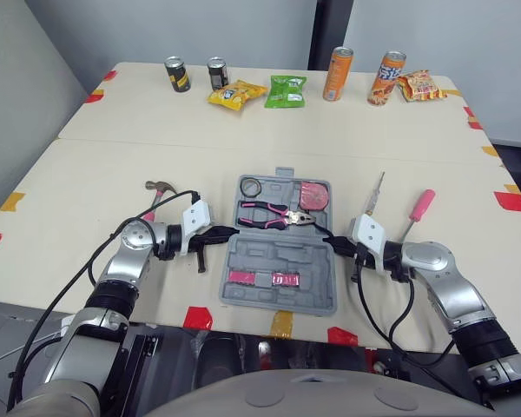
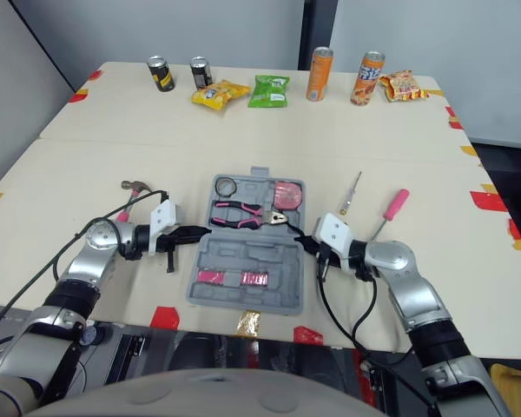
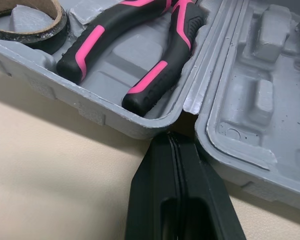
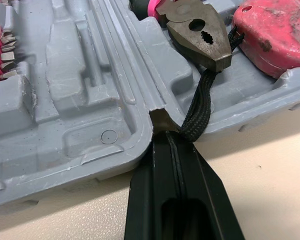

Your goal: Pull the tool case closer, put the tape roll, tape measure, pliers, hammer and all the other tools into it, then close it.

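Both grippers sit at the fold of the open grey plastic tool case [image 1: 282, 252], one on each side. The left gripper [image 1: 228, 232] has its two fingers pressed together, with the tip lodged in the notch between the two halves. The right gripper [image 1: 330, 241] is closed in the same way at the opposite notch, beside the black cord [image 4: 197, 112] of the pink tape measure [image 1: 313, 195]. I judge that this placing lets them drag the case evenly from both sides.

The case lies near the front edge of the beige table [image 1: 243, 122]. Inside it are the brown tape roll [image 1: 249, 186], the black-and-pink pliers [image 1: 273, 213] and the tape measure. The steel-headed hammer [image 1: 161, 189] lies outside on the left. The thin screwdriver [image 1: 373, 195] and the pink-handled screwdriver [image 1: 419, 208] lie outside on the right, not yet packed.
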You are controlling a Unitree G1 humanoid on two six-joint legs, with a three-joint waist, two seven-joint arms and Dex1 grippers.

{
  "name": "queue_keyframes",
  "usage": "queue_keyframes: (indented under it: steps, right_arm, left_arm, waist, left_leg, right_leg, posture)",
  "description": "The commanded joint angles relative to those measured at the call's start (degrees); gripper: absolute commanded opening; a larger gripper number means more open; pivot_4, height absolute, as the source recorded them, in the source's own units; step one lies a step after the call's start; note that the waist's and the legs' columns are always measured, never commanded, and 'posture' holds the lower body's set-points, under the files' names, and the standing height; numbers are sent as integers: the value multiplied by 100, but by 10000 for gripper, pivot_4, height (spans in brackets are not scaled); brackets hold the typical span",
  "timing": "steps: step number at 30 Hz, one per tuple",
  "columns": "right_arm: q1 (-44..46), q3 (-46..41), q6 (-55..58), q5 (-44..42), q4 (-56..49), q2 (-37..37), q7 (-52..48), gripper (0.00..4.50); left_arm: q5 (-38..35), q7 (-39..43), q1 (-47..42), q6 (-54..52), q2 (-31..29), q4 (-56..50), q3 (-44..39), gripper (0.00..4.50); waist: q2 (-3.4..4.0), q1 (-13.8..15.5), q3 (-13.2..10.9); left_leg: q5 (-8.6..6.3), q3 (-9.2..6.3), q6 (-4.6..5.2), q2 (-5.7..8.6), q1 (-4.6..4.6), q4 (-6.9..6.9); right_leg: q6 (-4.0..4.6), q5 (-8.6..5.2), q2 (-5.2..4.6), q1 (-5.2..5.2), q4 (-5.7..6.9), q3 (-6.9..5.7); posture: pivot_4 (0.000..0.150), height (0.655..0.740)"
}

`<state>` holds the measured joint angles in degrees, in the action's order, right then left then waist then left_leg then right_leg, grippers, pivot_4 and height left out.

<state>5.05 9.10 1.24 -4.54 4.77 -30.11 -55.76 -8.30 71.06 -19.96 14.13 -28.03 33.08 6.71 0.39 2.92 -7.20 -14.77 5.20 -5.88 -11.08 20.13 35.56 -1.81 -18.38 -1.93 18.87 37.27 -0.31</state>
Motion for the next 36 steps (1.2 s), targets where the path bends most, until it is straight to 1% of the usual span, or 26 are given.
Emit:
queue_keyframes:
  steps: [1,9,19,20,23,26,29,33,36]
  right_arm:
    - [-105,33,-110,-175,-331,-17,-90,0]
    - [-495,-433,-184,-581,-580,-330,-92,0]
    - [-676,-926,-446,-767,-441,-562,10,0]
    - [-695,-987,-461,-801,-434,-580,22,0]
    - [-780,-1379,-507,-1062,-386,-596,93,0]
    - [-968,-1774,-376,-1492,-492,-572,60,0]
    - [-1344,-2382,-276,-2000,-502,-643,-55,0]
    - [-1742,-3030,-195,-2414,-336,-734,-178,0]
    - [-2012,-3632,-247,-2609,30,-783,-192,7774]
  left_arm:
    - [-47,5,12,-3,-62,-199,-29,373]
    - [-291,23,350,-107,-378,-573,-265,373]
    - [-580,-124,747,-279,-562,-1089,-566,373]
    - [-656,-129,807,-327,-575,-1191,-623,373]
    - [-1201,-144,1111,-661,-632,-1715,-1014,373]
    - [-1634,-285,1432,-994,-682,-2113,-1452,373]
    - [-2194,-559,1928,-1421,-802,-2450,-2227,8366]
    - [-2528,-858,2477,-1733,-928,-2610,-2984,22715]
    - [-2634,-933,2927,-1737,-1054,-2325,-3626,33147]
  waist:
    - [0,2,-1]
    - [2,4,-26]
    - [2,6,-36]
    - [1,6,-36]
    - [0,8,-42]
    - [-2,8,-50]
    - [-3,7,-52]
    - [-5,3,-56]
    - [-6,-6,-57]
  left_leg:
    - [0,0,0,0,1,-1]
    - [-1,3,-13,0,7,-10]
    - [-1,2,-12,0,7,-10]
    - [-1,2,-12,0,7,-10]
    - [-2,3,-15,0,9,-11]
    - [-3,3,-15,0,9,-12]
    - [-3,2,-15,-2,6,-15]
    - [-3,4,-14,-1,7,-23]
    - [-3,3,-10,-1,2,-23]
  right_leg:
    - [0,0,0,0,-1,0]
    - [-2,1,2,2,-22,0]
    - [-3,2,2,2,-21,0]
    - [-3,2,2,2,-21,0]
    - [-3,2,3,2,-24,0]
    - [-3,2,3,4,-24,1]
    - [-3,1,4,4,-24,0]
    - [-3,2,4,0,-42,1]
    - [-4,2,3,-4,-44,0]
  posture:
    - [1500,7400]
    - [1500,7400]
    - [1500,7400]
    - [1500,7400]
    - [1500,7400]
    - [1500,7400]
    - [1500,7400]
    - [1500,7400]
    - [1500,7400]
